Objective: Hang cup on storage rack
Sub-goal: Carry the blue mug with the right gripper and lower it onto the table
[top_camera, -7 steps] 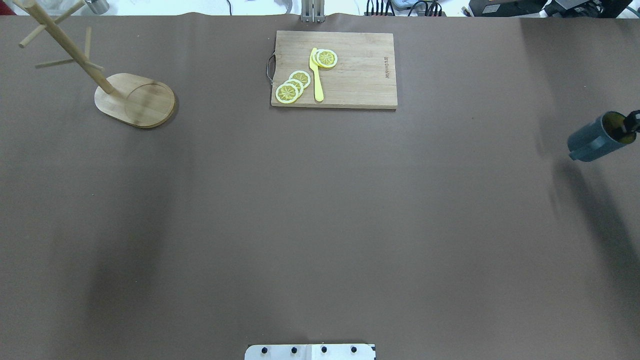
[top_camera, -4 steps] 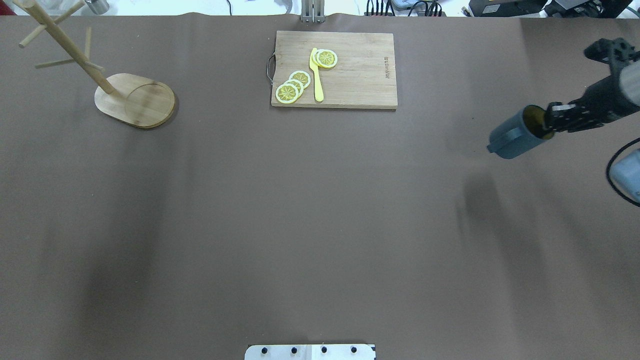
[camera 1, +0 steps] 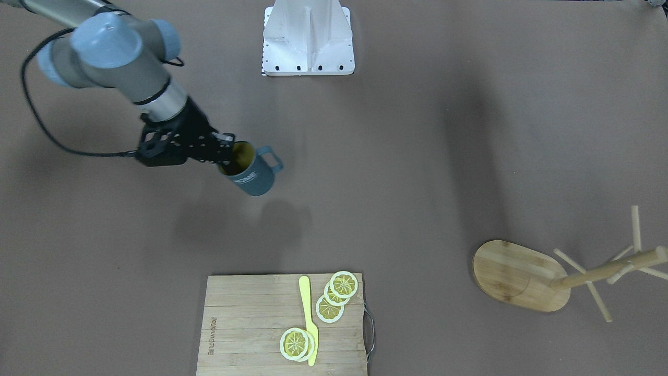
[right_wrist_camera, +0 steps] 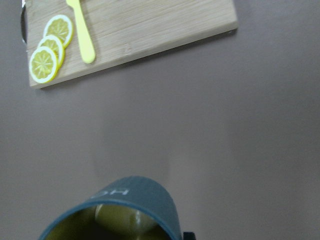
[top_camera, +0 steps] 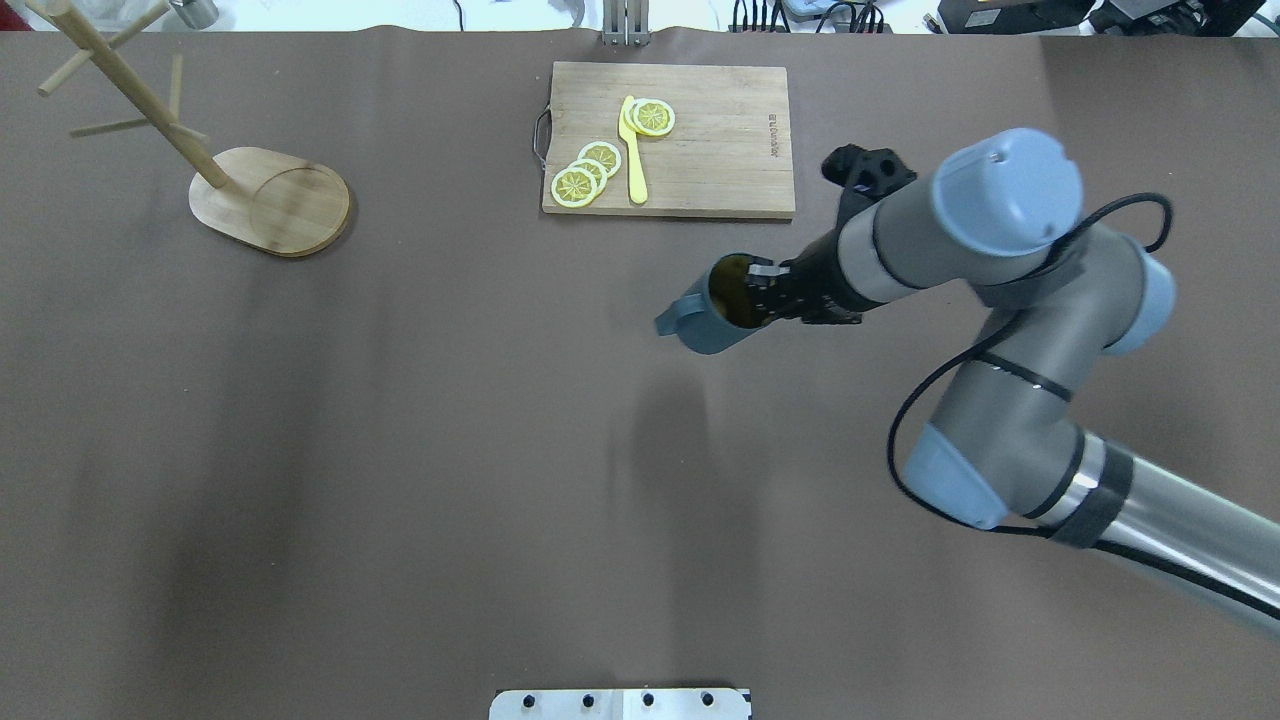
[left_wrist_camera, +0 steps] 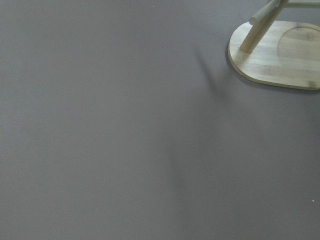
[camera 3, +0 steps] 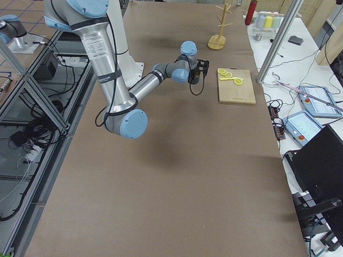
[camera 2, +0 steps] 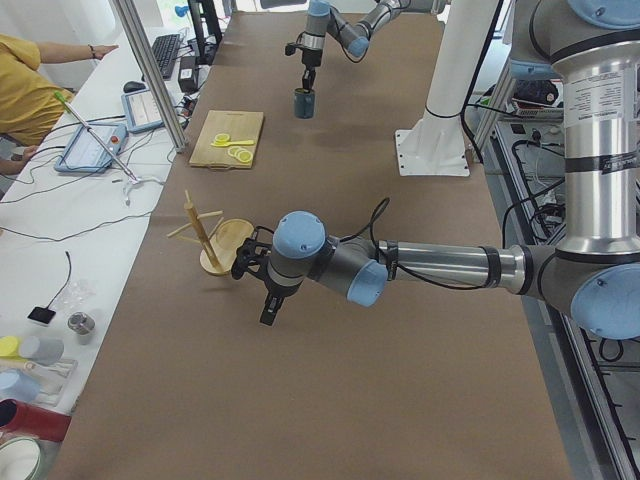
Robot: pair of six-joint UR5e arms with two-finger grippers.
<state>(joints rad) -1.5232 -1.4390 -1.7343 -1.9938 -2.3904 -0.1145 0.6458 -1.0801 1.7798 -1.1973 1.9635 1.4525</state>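
Tabletop (top_camera: 400, 450): one, brown and matte, carrying everything below.
Arms: two. Right arm (top_camera: 1000, 250) reaching in over the middle; left arm (camera 2: 430, 265) stretched low beside the rack, shown only from the side camera.
Board (top_camera: 720, 140): one, rectangular bamboo, at the far edge opposite the robot. Small burnt-in writing near one short end, too small to read. Metal handle (top_camera: 540, 135) on the other short end.
Rack (top_camera: 270, 200): one, light bamboo, at the far left corner in the overhead view. Flat oval base, round post, several thin pegs; exact peg count hard to tell.
Cup (top_camera: 705, 325): one, slate-blue outside, yellow-green inside. White lettering on its side, upright from the front camera and reading roughly "HOME". Held in the air above its own shadow, tilted, mouth toward the wrist, loop handle pointing toward the rack's side. Just on the robot's side of the board's near edge, well apart from the rack.
Right hand (top_camera: 765, 295): clamped on the cup's rim, one finger inside the mouth, the other outside.
Left hand (camera 2: 270, 312): pointing down near the rack's base; cannot tell how far open, nothing seen in it.
Knife (top_camera: 633, 150): one, yellow plastic, lying flat on the board.
Lemon slices (top_camera: 575, 185): five, all on the board; three overlapping on one side of the knife, two stacked at its blade end.
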